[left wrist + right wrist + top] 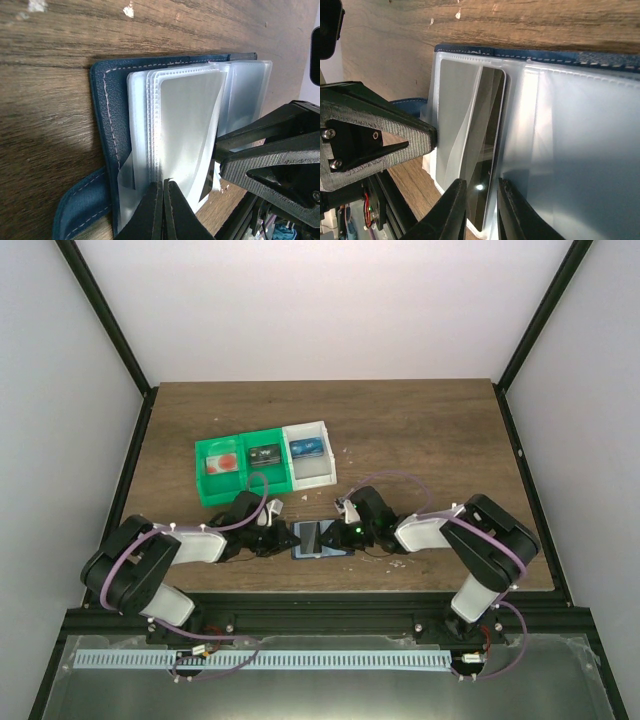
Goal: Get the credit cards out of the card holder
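Note:
The blue card holder (325, 550) lies open near the table's front edge, its clear pockets fanned up. My left gripper (166, 184) is shut on the near edge of one clear pocket leaf (187, 125), beside the holder's blue cover (107, 125). My right gripper (481, 187) is open a little. Its fingers straddle the near end of a dark credit card (487, 145) that sits in a raised clear pocket. In the top view the left gripper (284, 538) and right gripper (343, 533) meet over the holder from either side.
A green-and-white three-compartment tray (210, 490) stands behind the holder. It holds a red-spotted card (225, 462), a dark card (264, 454) and a blue card (306, 447). The table's front edge runs just in front of both grippers.

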`<act>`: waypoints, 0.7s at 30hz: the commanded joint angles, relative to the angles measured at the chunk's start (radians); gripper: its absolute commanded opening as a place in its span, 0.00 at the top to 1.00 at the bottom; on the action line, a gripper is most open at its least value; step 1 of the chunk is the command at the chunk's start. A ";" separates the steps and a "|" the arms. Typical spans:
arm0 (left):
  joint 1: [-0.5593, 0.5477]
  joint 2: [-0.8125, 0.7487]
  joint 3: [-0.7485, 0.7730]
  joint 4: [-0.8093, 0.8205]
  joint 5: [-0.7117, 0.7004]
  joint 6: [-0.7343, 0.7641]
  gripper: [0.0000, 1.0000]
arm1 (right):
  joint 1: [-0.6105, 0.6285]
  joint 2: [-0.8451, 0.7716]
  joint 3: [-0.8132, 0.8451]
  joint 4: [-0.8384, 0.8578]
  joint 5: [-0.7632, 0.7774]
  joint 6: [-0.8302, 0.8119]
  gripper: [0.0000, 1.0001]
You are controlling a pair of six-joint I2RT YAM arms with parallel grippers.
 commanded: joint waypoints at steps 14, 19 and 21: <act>-0.007 0.031 -0.018 0.016 -0.010 0.019 1.00 | 0.012 -0.017 0.038 -0.030 -0.007 0.004 0.82; -0.007 0.031 -0.017 0.014 -0.010 0.022 1.00 | 0.012 -0.038 0.066 -0.082 0.020 -0.015 0.82; -0.008 0.032 -0.017 0.014 -0.010 0.022 0.99 | 0.012 -0.024 0.066 -0.070 0.009 -0.009 0.82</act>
